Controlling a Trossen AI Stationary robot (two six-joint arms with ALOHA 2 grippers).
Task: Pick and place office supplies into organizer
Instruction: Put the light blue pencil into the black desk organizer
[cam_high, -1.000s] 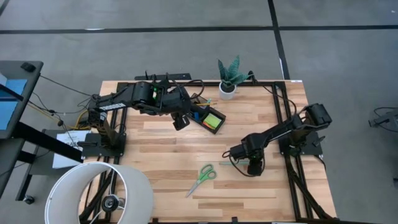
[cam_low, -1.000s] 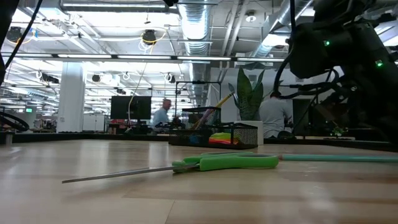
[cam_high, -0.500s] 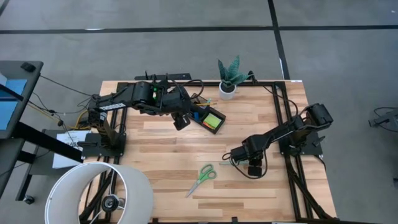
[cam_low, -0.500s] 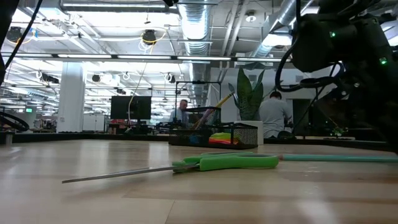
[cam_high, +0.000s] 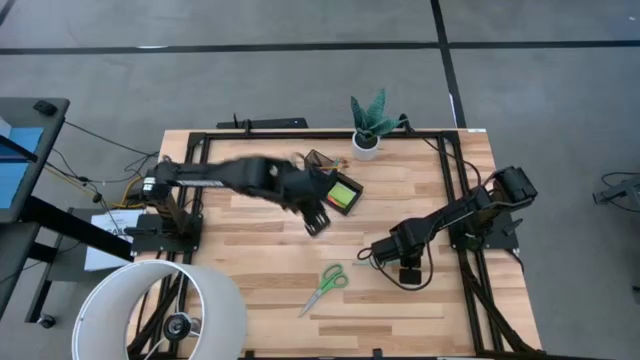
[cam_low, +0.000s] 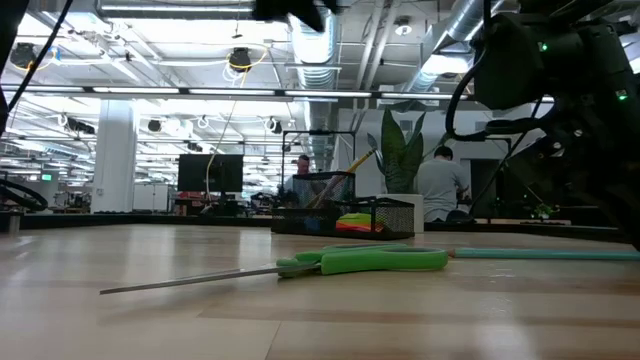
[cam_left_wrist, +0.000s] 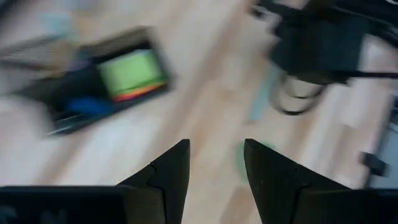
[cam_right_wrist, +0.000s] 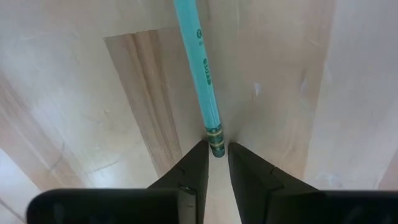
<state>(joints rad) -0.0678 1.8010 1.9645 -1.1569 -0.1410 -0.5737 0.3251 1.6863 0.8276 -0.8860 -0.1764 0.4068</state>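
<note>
from where i stand the left gripper (cam_high: 318, 222) hangs over the middle of the table (cam_high: 260, 300), just in front of the organizer (cam_high: 336, 192), and it's blurred as if mid-swing. its fingers (cam_left_wrist: 169, 171) stand apart with nothing between them. the organizer sits at the back near the potted plant (cam_high: 368, 122), with the lime-green sticky-note pad (cam_high: 345, 194) already in one compartment and something blue beside it.

next along, the green-handled scissors (cam_high: 325, 285) lie flat on the wood toward the front edge, touched by nothing.

further right, the right gripper (cam_high: 376, 256) is down at the table on the teal pen (cam_right_wrist: 200, 68). its fingers (cam_right_wrist: 194, 167) are drawn close on either side of the pen's banded end, but not yet closed on it.

i reckon the step in hand is picking up that pen. it's about to be caught at the very tip, so it will likely swing or droop when lifted. better to make sure the squeeze is complete, raise it slowly and straight, keep it level on the way over, and steer clear of the left arm near the organizer.
</note>
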